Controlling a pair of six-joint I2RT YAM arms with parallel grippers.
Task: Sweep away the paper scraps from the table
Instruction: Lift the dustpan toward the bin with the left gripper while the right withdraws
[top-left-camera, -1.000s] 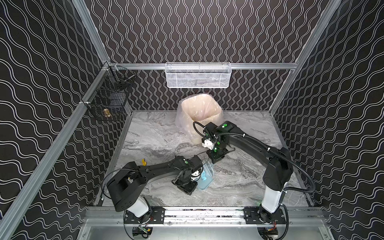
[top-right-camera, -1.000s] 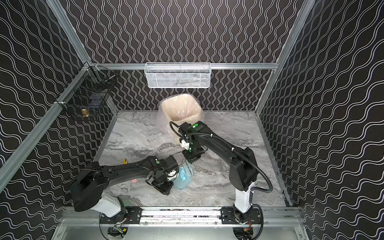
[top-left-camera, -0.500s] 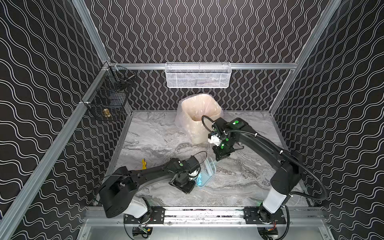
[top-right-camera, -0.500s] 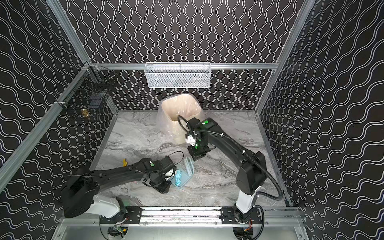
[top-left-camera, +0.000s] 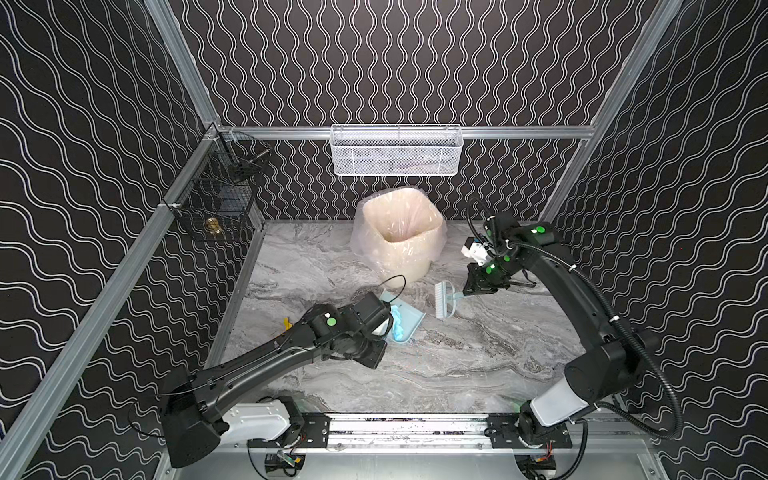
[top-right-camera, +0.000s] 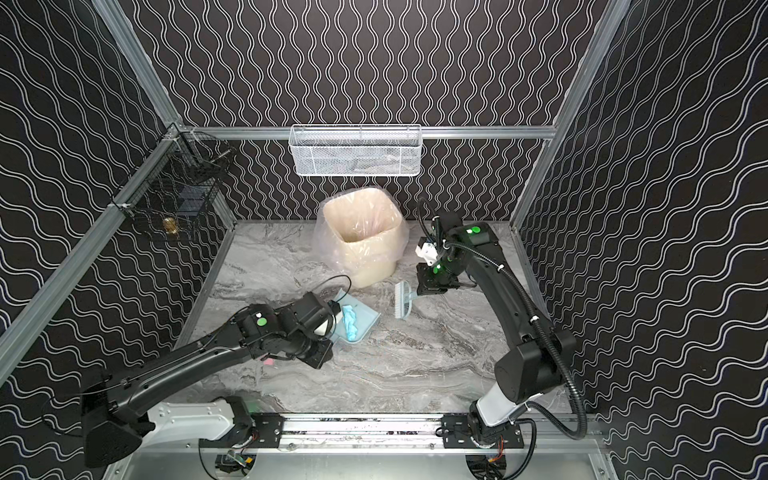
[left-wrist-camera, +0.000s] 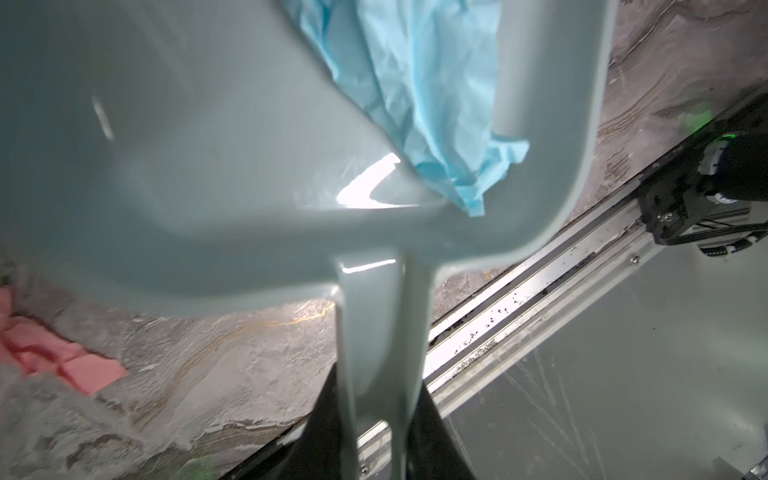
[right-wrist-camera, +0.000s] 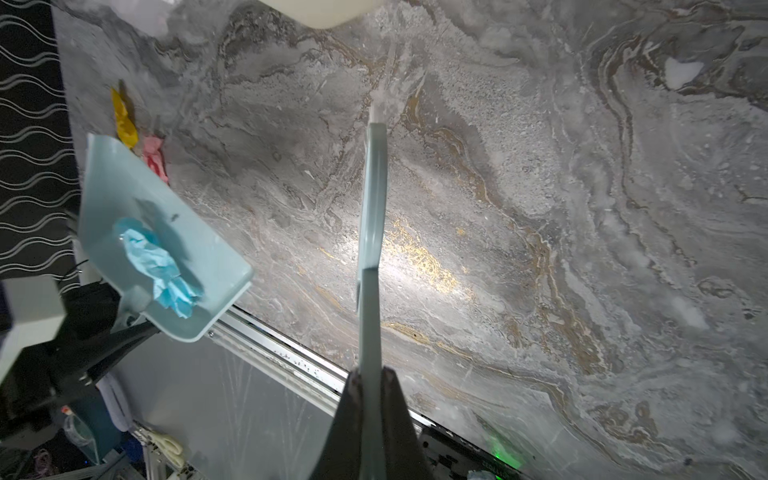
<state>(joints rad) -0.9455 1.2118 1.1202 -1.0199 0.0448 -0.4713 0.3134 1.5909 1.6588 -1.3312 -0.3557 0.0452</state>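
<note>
My left gripper (left-wrist-camera: 380, 440) is shut on the handle of the pale blue dustpan (top-left-camera: 410, 321) (top-right-camera: 366, 316) (right-wrist-camera: 124, 195), which it holds tilted near the middle of the table (top-left-camera: 478, 353). A crumpled light blue paper scrap (top-left-camera: 397, 325) (top-right-camera: 349, 321) (left-wrist-camera: 424, 104) (right-wrist-camera: 162, 266) lies inside the pan. My right gripper (right-wrist-camera: 370, 415) is shut on the brush (top-left-camera: 445, 300) (top-right-camera: 403, 300) (right-wrist-camera: 372, 208) handle, right of the pan and apart from it. A yellow scrap (top-left-camera: 286, 323) (right-wrist-camera: 124, 120) and a pink scrap (top-right-camera: 269, 362) (left-wrist-camera: 62, 361) (right-wrist-camera: 154, 158) lie on the table by the left arm.
A lined waste bin (top-left-camera: 399, 232) (top-right-camera: 361, 232) stands at the back middle, just behind the pan and brush. A white mesh basket (top-left-camera: 397, 151) hangs on the back wall and a black wire basket (top-left-camera: 220, 199) on the left rail. The aluminium rail (top-left-camera: 415, 426) edges the front.
The right gripper has carried the brush to the right, away from the dustpan. The left gripper has moved the dustpan, with the blue scrap in it, a little toward the bin.
</note>
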